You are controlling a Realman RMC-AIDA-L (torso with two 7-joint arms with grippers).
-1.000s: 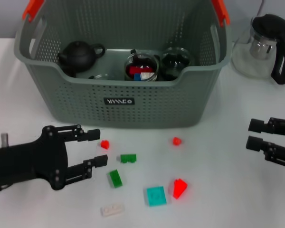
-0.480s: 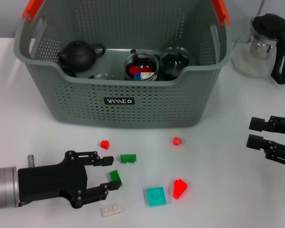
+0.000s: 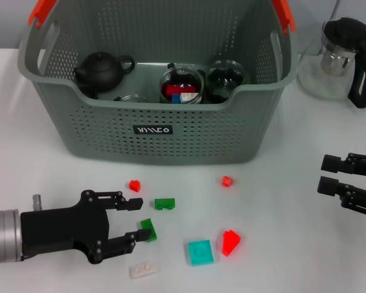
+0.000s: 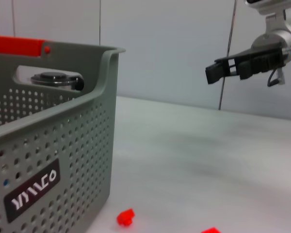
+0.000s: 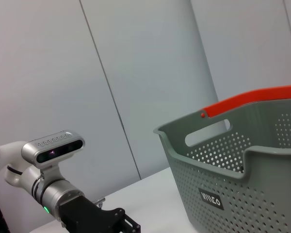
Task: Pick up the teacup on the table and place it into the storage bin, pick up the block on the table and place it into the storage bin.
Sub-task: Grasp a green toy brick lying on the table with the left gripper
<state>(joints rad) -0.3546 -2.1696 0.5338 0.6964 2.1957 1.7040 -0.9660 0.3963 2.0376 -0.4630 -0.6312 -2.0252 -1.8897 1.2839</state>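
Observation:
The grey perforated storage bin (image 3: 158,131) stands at the back centre and holds a black teapot (image 3: 100,70) and glass cups (image 3: 183,85). No teacup shows on the table. Several small blocks lie in front of the bin. My left gripper (image 3: 137,220) is open and low over the table, with a green block (image 3: 149,227) by its nearer finger and between the tips. A second green block (image 3: 165,203) lies just past it. My right gripper (image 3: 329,174) is open and empty at the right edge, and also shows in the left wrist view (image 4: 242,65).
Loose blocks: two small red ones (image 3: 134,184) (image 3: 227,180), a red wedge (image 3: 230,242), a teal square (image 3: 201,252), a white plate (image 3: 144,269). A glass teapot with black handle (image 3: 341,58) stands at the back right. The bin also shows in both wrist views (image 4: 48,145) (image 5: 242,165).
My left gripper moved down toward the table, with hardly any sideways movement. The right gripper barely moved.

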